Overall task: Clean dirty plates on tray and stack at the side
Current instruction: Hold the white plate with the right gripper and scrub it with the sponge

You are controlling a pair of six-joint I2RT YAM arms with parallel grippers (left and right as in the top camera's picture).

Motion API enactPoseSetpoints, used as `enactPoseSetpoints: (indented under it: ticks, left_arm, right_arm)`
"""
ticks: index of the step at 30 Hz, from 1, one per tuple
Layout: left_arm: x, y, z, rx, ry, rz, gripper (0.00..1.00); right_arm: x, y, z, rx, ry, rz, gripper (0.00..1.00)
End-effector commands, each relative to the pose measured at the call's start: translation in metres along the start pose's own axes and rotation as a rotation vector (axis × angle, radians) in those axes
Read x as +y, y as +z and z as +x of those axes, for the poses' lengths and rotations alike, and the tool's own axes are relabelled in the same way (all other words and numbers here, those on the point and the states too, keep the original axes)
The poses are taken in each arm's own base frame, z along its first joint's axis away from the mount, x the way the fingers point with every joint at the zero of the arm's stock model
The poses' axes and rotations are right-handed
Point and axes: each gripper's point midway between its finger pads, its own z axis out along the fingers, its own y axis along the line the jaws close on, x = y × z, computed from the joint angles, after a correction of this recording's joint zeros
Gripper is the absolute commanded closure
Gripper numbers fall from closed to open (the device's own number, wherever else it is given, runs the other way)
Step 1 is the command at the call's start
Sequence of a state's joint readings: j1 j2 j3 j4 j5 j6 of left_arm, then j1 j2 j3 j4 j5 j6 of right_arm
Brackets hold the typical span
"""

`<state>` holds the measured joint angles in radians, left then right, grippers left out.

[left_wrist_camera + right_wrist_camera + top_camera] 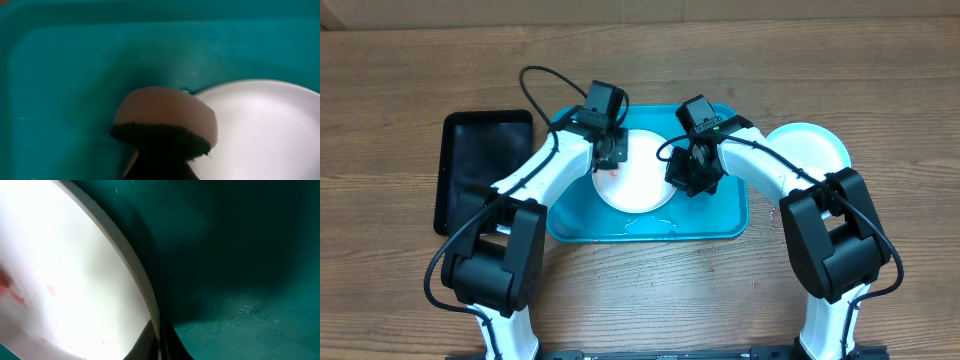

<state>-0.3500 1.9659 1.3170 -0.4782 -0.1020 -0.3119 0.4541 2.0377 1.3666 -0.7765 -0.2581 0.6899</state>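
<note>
Left jaws: closed on sponge (165,112). Right jaws: closed on plate (638,188) rim. Likely risk: scrubbing pulls rim free and plate skids.

Open passage for you: bare table (650,50) across the top of the frame. Centre, over the tray (725,222), both arms meet at the white plate (638,190), left gripper (610,158) with sponge (165,117) on its left edge, right gripper (692,180) clamped on its right rim. Black tray (485,170) blocks centre left; pale plate (812,148), centre right.
</note>
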Motion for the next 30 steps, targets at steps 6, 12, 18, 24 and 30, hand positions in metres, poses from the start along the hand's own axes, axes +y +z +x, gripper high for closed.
enactPoseSetpoints:
  ticks: [6, 12, 18, 24, 30]
  left_arm:
    - [0.019, 0.007, 0.052, 0.173, -0.027, -0.078, 0.96]
    - [-0.039, -0.013, 0.098, 0.384, 0.176, 0.33, 0.96]
    - [-0.04, -0.002, 0.068, 0.247, 0.2, 0.303, 0.96]
    - [0.015, 0.018, 0.024, 0.053, 0.021, -0.067, 0.96]
    - [0.036, 0.039, 0.075, 0.235, -0.023, -0.177, 0.96]
  right_arm:
    - [-0.01, 0.019, 0.015, 0.052, -0.017, 0.041, 0.96]
    - [-0.009, 0.019, 0.015, 0.053, -0.018, 0.035, 0.96]
    - [-0.005, 0.02, 0.019, 0.068, -0.043, 0.021, 0.96]
    - [0.002, 0.022, 0.029, 0.078, -0.072, 0.023, 0.96]
    - [0.003, 0.023, 0.028, 0.073, -0.073, 0.023, 0.96]
